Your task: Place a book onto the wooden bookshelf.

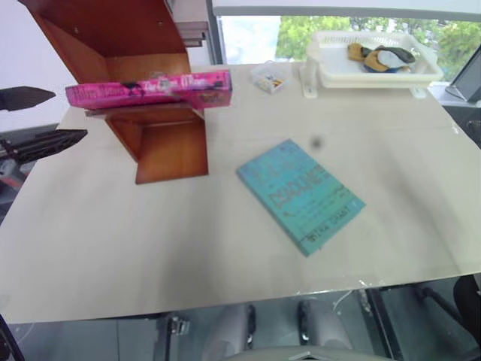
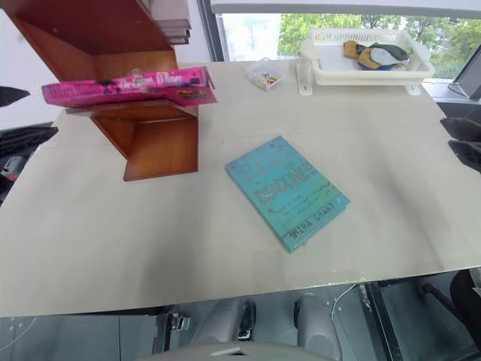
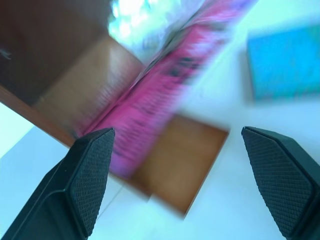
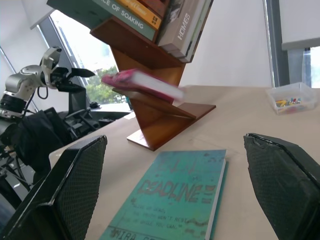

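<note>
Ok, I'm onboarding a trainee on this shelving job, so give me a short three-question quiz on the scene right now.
1. True or false: the pink book lies on the wooden bookshelf.
2. What state is the left gripper in? A) shut on the pink book B) open, holding nothing C) shut on the teal book
3. Fill in: the white plastic tray stands at the table's far ____ corner, by the window.

Key: 1 true; 2 B; 3 right.

A pale table (image 1: 113,248) stands before a daylit window (image 1: 255,37) showing green trees (image 1: 297,34) outside.
</note>
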`<state>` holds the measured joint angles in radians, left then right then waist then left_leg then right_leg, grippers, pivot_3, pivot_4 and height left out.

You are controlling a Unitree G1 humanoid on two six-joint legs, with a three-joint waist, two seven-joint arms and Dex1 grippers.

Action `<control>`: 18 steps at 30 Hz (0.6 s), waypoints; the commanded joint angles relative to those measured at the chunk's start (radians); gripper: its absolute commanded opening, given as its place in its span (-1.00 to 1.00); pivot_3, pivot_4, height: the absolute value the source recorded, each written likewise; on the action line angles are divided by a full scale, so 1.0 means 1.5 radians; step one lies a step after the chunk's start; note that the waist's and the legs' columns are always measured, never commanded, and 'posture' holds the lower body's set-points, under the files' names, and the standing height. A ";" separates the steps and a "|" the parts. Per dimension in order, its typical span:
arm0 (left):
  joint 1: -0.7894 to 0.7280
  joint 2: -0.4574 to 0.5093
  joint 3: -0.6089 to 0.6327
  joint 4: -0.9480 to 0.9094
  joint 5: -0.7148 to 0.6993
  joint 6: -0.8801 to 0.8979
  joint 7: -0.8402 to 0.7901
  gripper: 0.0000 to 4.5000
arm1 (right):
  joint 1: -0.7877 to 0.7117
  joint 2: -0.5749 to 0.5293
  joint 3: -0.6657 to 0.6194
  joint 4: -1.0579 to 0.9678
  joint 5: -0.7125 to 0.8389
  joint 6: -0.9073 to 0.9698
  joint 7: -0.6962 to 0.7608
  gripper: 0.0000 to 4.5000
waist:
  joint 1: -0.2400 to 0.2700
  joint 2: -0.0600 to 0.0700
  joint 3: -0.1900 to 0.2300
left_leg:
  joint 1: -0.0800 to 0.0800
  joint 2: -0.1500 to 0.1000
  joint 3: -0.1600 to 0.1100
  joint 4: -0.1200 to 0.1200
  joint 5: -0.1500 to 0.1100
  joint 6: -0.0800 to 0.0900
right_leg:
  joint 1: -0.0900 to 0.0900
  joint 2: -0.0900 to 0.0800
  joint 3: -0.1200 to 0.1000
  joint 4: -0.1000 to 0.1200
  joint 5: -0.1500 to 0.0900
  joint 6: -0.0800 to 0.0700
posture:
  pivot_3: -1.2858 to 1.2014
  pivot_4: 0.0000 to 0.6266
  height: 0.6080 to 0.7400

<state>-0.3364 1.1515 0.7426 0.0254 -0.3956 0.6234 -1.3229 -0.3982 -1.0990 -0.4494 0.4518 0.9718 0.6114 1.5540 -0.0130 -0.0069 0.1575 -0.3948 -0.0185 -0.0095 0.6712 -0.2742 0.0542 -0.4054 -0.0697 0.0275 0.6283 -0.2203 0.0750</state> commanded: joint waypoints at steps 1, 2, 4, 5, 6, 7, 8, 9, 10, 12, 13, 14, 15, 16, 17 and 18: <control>-0.022 -0.010 0.053 -0.003 -0.047 0.003 0.058 0.94 | -0.009 -0.020 -0.023 -0.003 0.001 0.005 0.040 1.00 | 0.000 0.000 0.000 | 0.000 0.000 0.000 0.000 0.000 0.000 | 0.000 0.000 0.000 0.000 0.000 0.000 | 0.03 -0.52 1.00; -0.028 -0.013 0.061 -0.002 -0.062 0.010 0.066 0.94 | -0.010 -0.020 -0.023 -0.003 0.001 0.005 0.040 1.00 | 0.000 0.000 0.000 | 0.000 0.000 0.000 0.000 0.000 0.000 | 0.000 0.000 0.000 0.000 0.000 0.000 | 0.03 -0.52 1.00; -0.008 -0.024 0.100 -0.004 -0.091 0.036 0.068 0.94 | -0.007 -0.022 -0.021 -0.001 -0.001 0.006 0.040 1.00 | 0.000 0.000 0.000 | -0.001 0.000 0.000 0.000 0.000 0.000 | 0.000 -0.001 0.000 0.000 0.000 0.000 | 0.03 -0.52 1.00; 0.019 -0.033 0.119 -0.016 -0.104 0.055 0.063 0.94 | -0.005 -0.023 -0.022 0.000 -0.003 0.007 0.040 1.00 | 0.000 0.000 0.000 | -0.001 0.000 0.000 0.000 0.000 0.000 | 0.000 -0.001 0.000 -0.001 0.000 0.000 | 0.03 -0.52 1.00; 0.050 -0.044 0.139 -0.033 -0.122 0.083 0.059 0.94 | 0.000 -0.022 -0.022 0.000 -0.007 0.006 0.040 1.00 | -0.002 0.001 -0.001 | -0.001 0.000 0.000 -0.001 0.000 0.000 | 0.000 -0.001 0.000 -0.001 0.000 0.000 | 0.03 -0.52 1.00; 0.078 -0.055 0.152 -0.048 -0.135 0.100 0.058 0.94 | 0.004 -0.022 -0.023 0.000 -0.010 0.005 0.040 1.00 | -0.003 0.001 -0.001 | -0.001 -0.001 0.001 -0.001 0.000 -0.001 | -0.001 -0.001 0.001 -0.001 0.000 0.000 | 0.03 -0.52 1.00; 0.106 -0.068 0.165 -0.065 -0.142 0.108 0.064 0.94 | 0.011 -0.022 -0.025 -0.001 -0.010 0.006 0.040 1.00 | -0.003 0.001 -0.001 | -0.001 -0.001 0.001 -0.002 0.000 -0.001 | -0.001 -0.002 0.002 -0.001 0.000 0.000 | 0.03 -0.52 1.00; 0.147 -0.080 0.169 -0.079 -0.140 0.118 0.067 0.94 | 0.022 -0.022 -0.027 -0.003 -0.011 0.008 0.040 1.00 | -0.002 0.001 -0.001 | -0.001 0.000 0.001 -0.002 0.000 -0.001 | -0.001 -0.002 0.002 -0.001 0.000 0.000 | 0.03 -0.52 1.00; 0.191 -0.101 0.169 -0.094 -0.133 0.120 0.079 0.94 | 0.040 -0.021 -0.030 -0.008 -0.015 0.009 0.040 1.00 | -0.002 0.001 -0.001 | -0.001 0.000 0.001 -0.002 0.000 -0.001 | -0.001 -0.002 0.002 -0.001 0.000 0.000 | 0.03 -0.52 1.00; 0.258 -0.138 0.164 -0.103 -0.127 0.116 0.093 0.94 | 0.075 -0.020 -0.032 -0.013 -0.027 0.003 0.040 1.00 | 0.000 0.001 -0.001 | -0.001 0.001 0.001 -0.002 0.000 -0.001 | -0.001 -0.003 0.001 -0.002 0.000 -0.001 | 0.03 -0.52 1.00; 0.288 -0.163 0.152 -0.111 -0.114 0.088 0.102 0.94 | 0.098 -0.019 -0.028 -0.014 -0.043 -0.009 0.040 1.00 | 0.001 0.001 -0.001 | -0.001 0.001 0.001 -0.002 0.000 -0.001 | -0.001 -0.004 0.001 -0.001 0.000 -0.001 | 0.03 -0.52 1.00; 0.311 -0.184 0.140 -0.119 -0.108 0.068 0.112 0.94 | 0.120 -0.017 -0.024 -0.015 -0.061 -0.025 0.040 1.00 | 0.002 0.001 -0.001 | -0.001 0.001 0.000 -0.002 0.000 -0.001 | -0.001 -0.004 0.001 -0.002 0.000 -0.001 | 0.03 -0.52 1.00; 0.327 -0.203 0.127 -0.138 -0.111 0.064 0.123 0.94 | 0.139 -0.013 -0.020 -0.015 -0.080 -0.043 0.039 1.00 | 0.003 0.001 -0.002 | -0.001 0.001 0.000 -0.002 -0.001 -0.001 | -0.001 -0.005 0.001 -0.002 0.000 -0.001 | 0.03 -0.52 1.00; 0.337 -0.224 0.113 -0.157 -0.120 0.063 0.138 0.94 | 0.159 -0.008 -0.016 -0.014 -0.099 -0.059 0.036 1.00 | 0.005 0.000 -0.002 | -0.001 0.000 0.000 -0.002 -0.001 -0.001 | -0.001 -0.006 0.002 -0.002 0.000 -0.001 | 0.03 -0.52 1.00; 0.341 -0.238 0.102 -0.170 -0.127 0.063 0.152 0.94 | 0.172 -0.004 -0.013 -0.013 -0.113 -0.073 0.033 1.00 | 0.007 -0.001 -0.003 | -0.001 0.000 0.000 -0.002 -0.001 -0.002 | -0.001 -0.007 0.003 -0.002 -0.001 -0.004 | 0.03 -0.52 1.00; 0.345 -0.250 0.088 -0.183 -0.128 0.059 0.164 0.94 | 0.186 -0.001 -0.010 -0.010 -0.128 -0.087 0.031 1.00 | 0.007 -0.001 -0.003 | -0.001 0.000 0.000 -0.001 -0.002 -0.003 | -0.001 -0.007 0.003 -0.002 0.000 -0.005 | 0.03 -0.52 1.00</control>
<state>0.1816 0.7743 0.8807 -0.1772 -0.5654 0.7434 -1.1056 -0.1316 -1.0966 -0.4466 0.4479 0.8064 0.5324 1.5553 -0.0025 -0.0083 0.1534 -0.3958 -0.0192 -0.0099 0.6694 -0.2767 0.0484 -0.4063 -0.0805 0.0326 0.6259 -0.2206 0.0669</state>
